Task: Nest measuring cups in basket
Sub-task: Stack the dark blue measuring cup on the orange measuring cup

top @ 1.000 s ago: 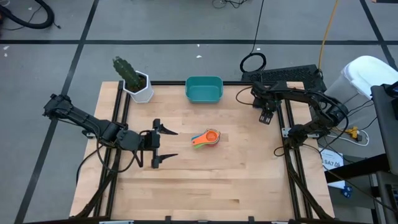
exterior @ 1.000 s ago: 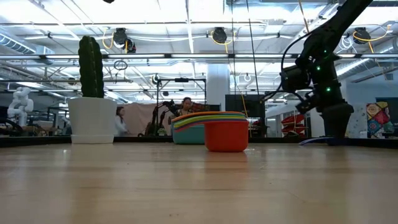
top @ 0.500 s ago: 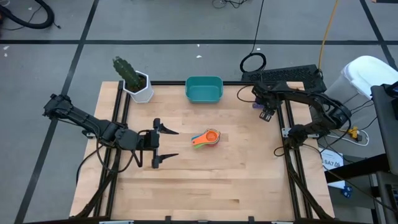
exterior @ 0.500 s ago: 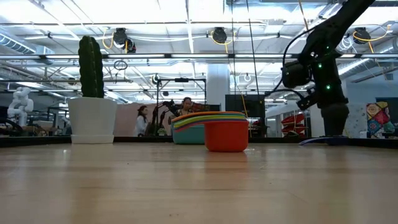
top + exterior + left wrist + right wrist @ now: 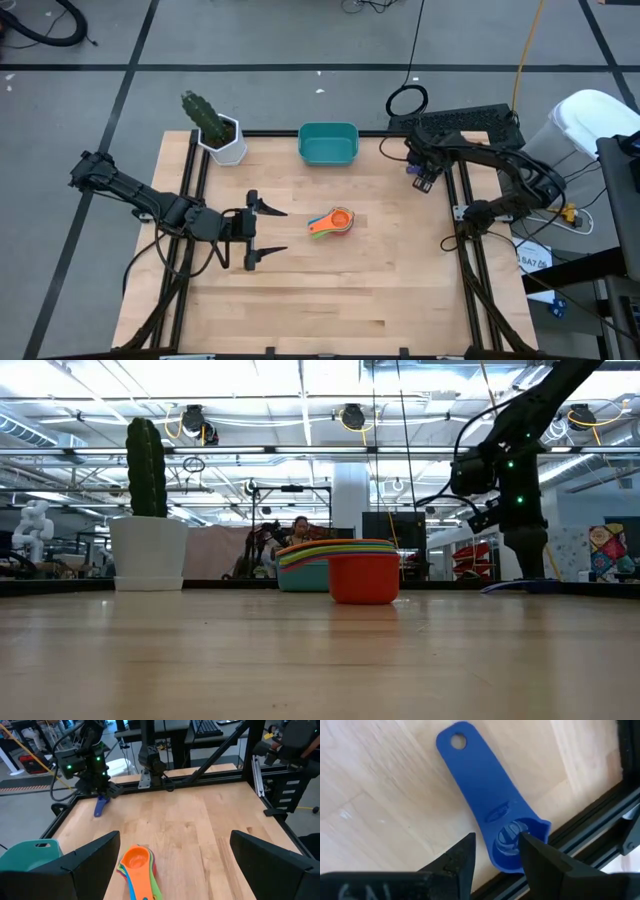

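A nested stack of coloured measuring cups (image 5: 331, 222) (image 5: 137, 870) rests on its bowl bottoms at the table's middle, orange on top. The teal basket (image 5: 328, 144) (image 5: 30, 852) stands at the far edge. My left gripper (image 5: 283, 232) hovers open just left of the stack, pointing at it, and touches nothing. By the table's far right edge, my right gripper (image 5: 424, 180) (image 5: 497, 845) points steeply down, part open just above a dark blue measuring cup (image 5: 485, 805) (image 5: 101, 806). My right gripper does not hold the dark blue cup; its two parted fingers are over the bowl end (image 5: 507, 845); one finger (image 5: 535, 855) covers the bowl's rim. The fingers come from above, slanting. The handle (image 5: 465, 765) slopes down toward the wood; whether its tip touches, I cannot tell.
A white pot with a cactus (image 5: 222, 138) stands at the far left corner. The black frame rail (image 5: 590, 820) runs right beside the blue cup. A black mat lies on the floor beyond the far right corner. Bare wood stretches along the near half of the table.
My right gripper has tipped and turned a little at the wrist, edging toward the far edge and slightly up, still part open above the blue cup. The cup's handle has come into sight at the gripper's left in the high view.
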### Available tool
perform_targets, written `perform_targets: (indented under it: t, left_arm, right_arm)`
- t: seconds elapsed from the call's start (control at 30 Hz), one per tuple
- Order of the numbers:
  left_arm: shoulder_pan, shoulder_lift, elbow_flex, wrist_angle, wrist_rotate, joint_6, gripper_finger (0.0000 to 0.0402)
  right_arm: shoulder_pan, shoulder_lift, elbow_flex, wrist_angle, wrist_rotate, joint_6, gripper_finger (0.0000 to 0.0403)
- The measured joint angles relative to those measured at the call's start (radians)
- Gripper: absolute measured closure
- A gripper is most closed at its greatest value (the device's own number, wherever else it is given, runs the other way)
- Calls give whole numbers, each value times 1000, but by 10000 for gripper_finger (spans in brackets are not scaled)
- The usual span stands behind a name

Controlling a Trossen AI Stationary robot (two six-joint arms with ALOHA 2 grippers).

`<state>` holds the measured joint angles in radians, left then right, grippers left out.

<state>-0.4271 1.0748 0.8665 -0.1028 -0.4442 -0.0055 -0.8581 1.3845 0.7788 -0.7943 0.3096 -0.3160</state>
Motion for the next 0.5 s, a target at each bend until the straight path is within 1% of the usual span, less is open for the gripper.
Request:
perform_targets:
  t: [0.23, 0.4, 0.5]
  left_arm:
    - [0, 0, 0, -6, 0, 0, 23]
    - [0, 0, 0, -6, 0, -3, 23]
    - [0, 0, 0, -6, 0, -3, 23]
  right_arm:
    - [-10, 11, 0, -5, -2, -2, 261]
    - [-51, 11, 0, -7, -66, 9, 261]
    - [-77, 11, 0, -3, -73, -5, 261]
